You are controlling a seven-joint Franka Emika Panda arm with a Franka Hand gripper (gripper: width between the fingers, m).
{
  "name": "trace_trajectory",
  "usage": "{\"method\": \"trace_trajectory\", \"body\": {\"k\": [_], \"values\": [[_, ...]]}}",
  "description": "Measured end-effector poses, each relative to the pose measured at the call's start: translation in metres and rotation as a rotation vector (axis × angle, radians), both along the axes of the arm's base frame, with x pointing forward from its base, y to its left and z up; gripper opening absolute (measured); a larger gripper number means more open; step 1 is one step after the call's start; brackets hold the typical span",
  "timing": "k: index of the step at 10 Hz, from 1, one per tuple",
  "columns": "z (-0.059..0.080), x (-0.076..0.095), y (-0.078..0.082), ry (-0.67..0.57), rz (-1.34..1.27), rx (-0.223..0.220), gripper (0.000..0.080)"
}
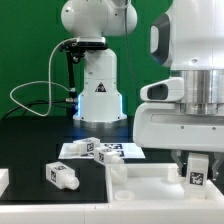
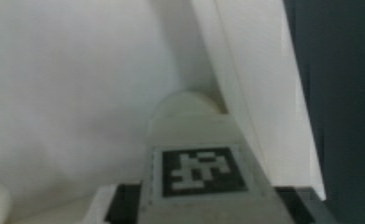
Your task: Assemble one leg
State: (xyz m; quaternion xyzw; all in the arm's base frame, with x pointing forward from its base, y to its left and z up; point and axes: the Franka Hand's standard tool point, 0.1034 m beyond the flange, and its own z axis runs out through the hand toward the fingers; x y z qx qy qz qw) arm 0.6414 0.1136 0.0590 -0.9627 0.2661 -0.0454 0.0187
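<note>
My gripper is shut on a leg, a chunky white peg with a square tag facing the camera. It holds the leg upright at the exterior view's right, over the large white panel. In the wrist view the leg points from between the dark fingers toward the panel's surface, close to a raised rim. The leg's tip is hidden from the exterior view. Three more legs lie on the black table, one at the front left and two farther back.
The marker board lies flat behind the panel, next to the loose legs. The robot's white base stands at the back with cables on its left. A white part's edge shows at the far left.
</note>
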Motion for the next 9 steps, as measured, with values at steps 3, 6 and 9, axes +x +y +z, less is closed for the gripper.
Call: {"method": "trace_trajectory", "body": {"k": [3, 6, 9], "values": [[-0.0001, -0.0004, -0.0001, -0.002, -0.243, 0.015, 0.0278], [0.0000, -0.0003, -0.0006, -0.002, -0.285, 0.019, 0.0279], [-0.0001, -0.0005, -0.0006, 0.002, -0.364, 0.032, 0.0279]]}}
